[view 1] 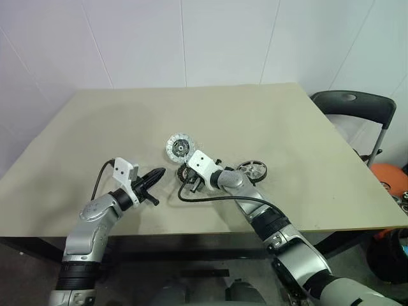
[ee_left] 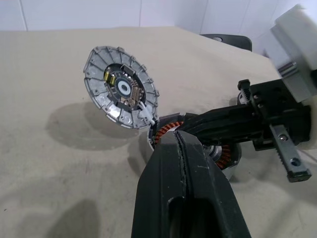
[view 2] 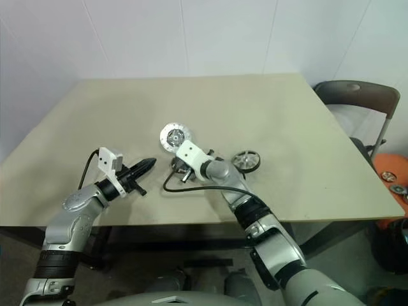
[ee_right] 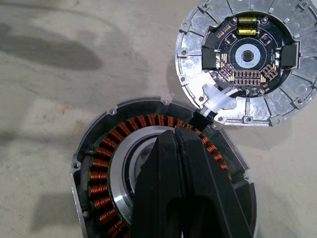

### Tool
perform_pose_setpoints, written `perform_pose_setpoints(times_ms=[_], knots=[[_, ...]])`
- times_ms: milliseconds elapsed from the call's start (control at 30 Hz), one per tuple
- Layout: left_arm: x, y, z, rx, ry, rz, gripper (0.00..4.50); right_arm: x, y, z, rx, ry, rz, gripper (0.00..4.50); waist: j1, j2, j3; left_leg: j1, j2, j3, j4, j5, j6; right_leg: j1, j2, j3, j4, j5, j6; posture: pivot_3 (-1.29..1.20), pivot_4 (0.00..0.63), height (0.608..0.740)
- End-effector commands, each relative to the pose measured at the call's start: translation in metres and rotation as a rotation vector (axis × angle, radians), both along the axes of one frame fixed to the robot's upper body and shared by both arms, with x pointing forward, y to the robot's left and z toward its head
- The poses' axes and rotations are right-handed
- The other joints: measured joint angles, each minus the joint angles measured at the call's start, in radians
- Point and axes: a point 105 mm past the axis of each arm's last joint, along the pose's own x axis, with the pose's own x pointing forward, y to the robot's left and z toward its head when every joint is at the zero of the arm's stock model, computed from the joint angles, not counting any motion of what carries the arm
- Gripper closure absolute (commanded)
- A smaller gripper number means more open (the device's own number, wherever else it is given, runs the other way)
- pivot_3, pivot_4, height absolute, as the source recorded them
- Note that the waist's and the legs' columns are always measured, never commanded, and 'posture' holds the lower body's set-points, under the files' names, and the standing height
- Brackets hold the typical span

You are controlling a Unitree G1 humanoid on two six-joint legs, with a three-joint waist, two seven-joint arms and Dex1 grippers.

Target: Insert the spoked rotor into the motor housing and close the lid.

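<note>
The motor housing (ee_right: 101,181) sits open on the table, its ring of copper windings showing. The lid (view 1: 179,146) stands tilted just behind it, joined to the housing's rim by a white connector (ee_right: 217,99). My right gripper (ee_right: 177,133) is shut with nothing in it, and its tips hang over the housing's open top. The spoked rotor (view 1: 252,169) lies on the table to the right of my right wrist. My left gripper (view 1: 157,173) is shut and empty. It points at the housing from the left, a short gap away.
The tan table (view 1: 268,121) has bare room behind and to both sides of the parts. A black cable (view 1: 204,199) loops from my right wrist near the front edge. A dark chair (view 1: 354,105) stands past the table's right corner.
</note>
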Motion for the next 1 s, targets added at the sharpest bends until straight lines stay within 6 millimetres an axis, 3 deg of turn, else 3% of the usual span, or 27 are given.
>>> perform_pose_setpoints(times_ms=[33,233,533,800,1000], knots=[[0.001,-0.002,0.014,0.007,-0.053,-0.010,4.50,0.001,-0.009,-0.008,-0.064,0.018,-0.009,4.46,0.002,0.000,0.000,0.002,0.000,0.000,0.000,0.000,0.000,0.002,0.000,0.000,0.000,0.000,0.000,0.00,0.000,0.740],[0.001,-0.002,0.015,0.009,-0.056,-0.009,4.50,-0.011,-0.021,-0.032,-0.177,0.104,0.032,4.46,0.004,0.000,-0.001,0.003,0.000,0.000,0.000,0.000,0.000,0.004,-0.001,0.000,-0.001,0.000,-0.001,0.00,0.000,0.740],[0.001,0.000,0.015,0.016,-0.055,-0.007,4.50,-0.019,-0.022,-0.039,-0.187,0.161,0.055,4.46,0.004,-0.001,-0.003,0.005,0.000,0.000,0.000,0.000,0.000,0.005,-0.001,0.000,-0.001,-0.001,-0.001,0.00,0.000,0.740],[0.000,-0.003,0.013,0.016,-0.050,-0.017,4.50,-0.015,-0.019,-0.029,-0.137,0.132,0.034,4.46,0.004,-0.001,-0.003,0.005,0.000,0.000,0.000,0.000,0.000,0.005,-0.001,0.000,-0.001,-0.001,-0.001,0.00,0.000,0.740],[-0.001,-0.004,0.010,0.018,-0.043,-0.021,4.50,-0.005,-0.003,0.009,0.150,0.130,-0.001,4.46,0.002,0.000,-0.002,0.004,0.000,0.000,-0.001,0.000,0.000,0.004,0.000,0.000,-0.001,-0.001,-0.001,0.00,0.000,0.740]])
